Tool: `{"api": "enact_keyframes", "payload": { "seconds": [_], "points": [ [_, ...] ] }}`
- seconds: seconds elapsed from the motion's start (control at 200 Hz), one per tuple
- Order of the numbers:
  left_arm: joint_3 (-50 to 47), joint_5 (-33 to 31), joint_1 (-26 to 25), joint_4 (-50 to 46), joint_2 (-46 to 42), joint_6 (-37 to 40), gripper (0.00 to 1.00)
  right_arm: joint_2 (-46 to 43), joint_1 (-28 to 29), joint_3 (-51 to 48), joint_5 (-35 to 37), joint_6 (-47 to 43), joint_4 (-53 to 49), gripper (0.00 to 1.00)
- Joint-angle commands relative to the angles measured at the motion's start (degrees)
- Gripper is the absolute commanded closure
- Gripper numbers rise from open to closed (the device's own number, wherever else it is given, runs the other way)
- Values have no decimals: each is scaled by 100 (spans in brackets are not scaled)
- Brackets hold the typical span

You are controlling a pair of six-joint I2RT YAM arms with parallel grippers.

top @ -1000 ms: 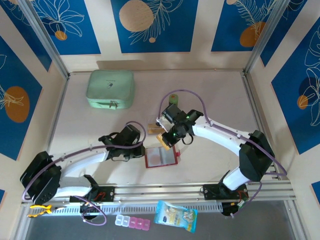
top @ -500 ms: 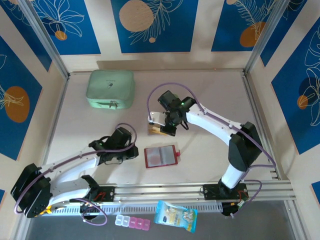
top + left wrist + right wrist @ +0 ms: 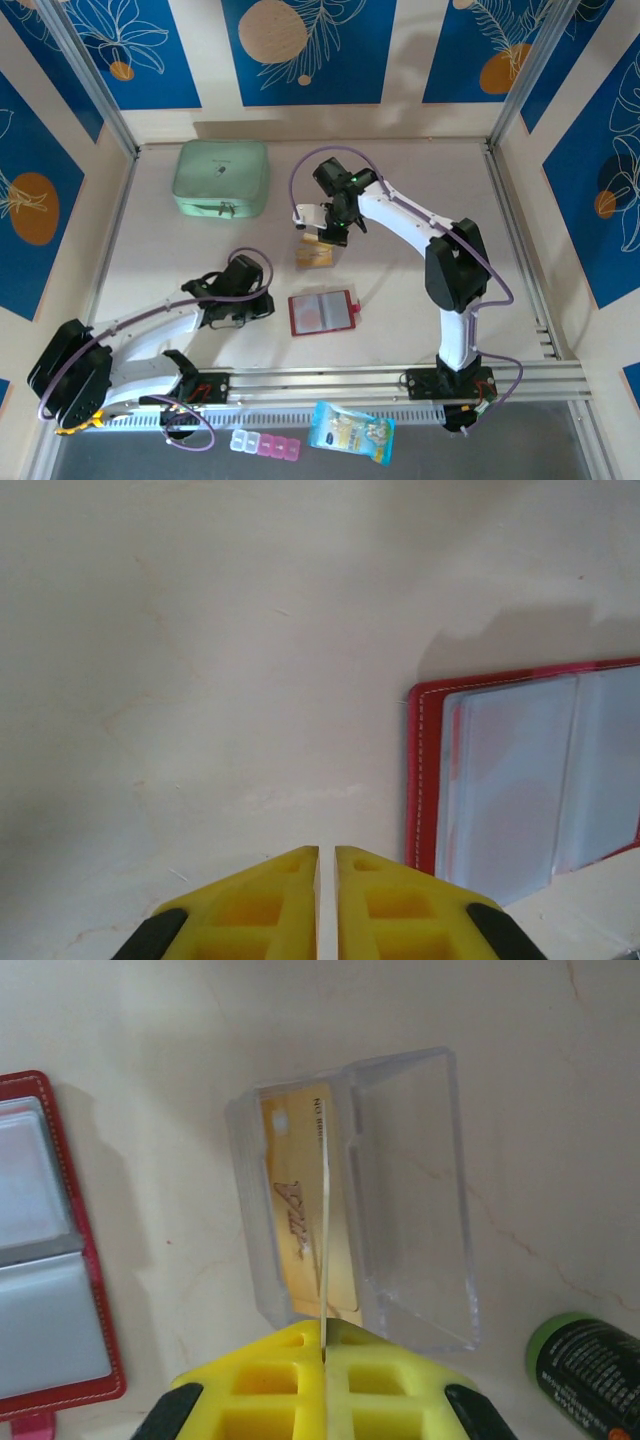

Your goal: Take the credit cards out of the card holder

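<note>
Right gripper: its fingers are pressed together on one credit card. The card is seen edge-on, as a thin pale line running forward from the fingertips.
Held card, place: it stands on its edge over the clear plastic tray, above the part where a tan-orange card already lies flat. Whether its lower edge touches the tray cannot be told.
Deciding relation: the tray lies straight under the right gripper. The long axis of the held card runs along the long axis of the tray, parallel to the lying card. So, as a judgement, the coming move needs a descent and a release, with no turn of the wrist.
Card holder: it lies open and flat on the table, sleeves upward, on the near side of the tray and apart from it. The clear sleeves look empty, as far as they can be seen.
Left gripper: its fingers are nearly together with only a narrow slit between, and they hold nothing. It is just beside the left edge of the holder.
Nearer arm: the left arm is nearer to the holder and the right arm is nearer to the tray.
Risk: the upright card may lean against the tray wall and not lie flat.
Other things: a green-capped bottle is near the tray. A mint-green zip case is well apart, at the far left.
</note>
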Motion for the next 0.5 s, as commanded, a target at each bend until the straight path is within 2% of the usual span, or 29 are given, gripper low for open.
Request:
{"api": "enact_keyframes", "payload": {
  "seconds": [0.0, 0.325, 0.495],
  "points": [
    [99, 116, 82, 97, 110, 66, 89, 214, -39, 324, -224, -240, -200, 100],
    [95, 195, 133, 162, 278, 85, 89, 513, -64, 363, -346, -299, -272, 98],
    [128, 235, 136, 175, 289, 93, 89, 470, -82, 304, -228, -228, -150, 86]
  ]
}}
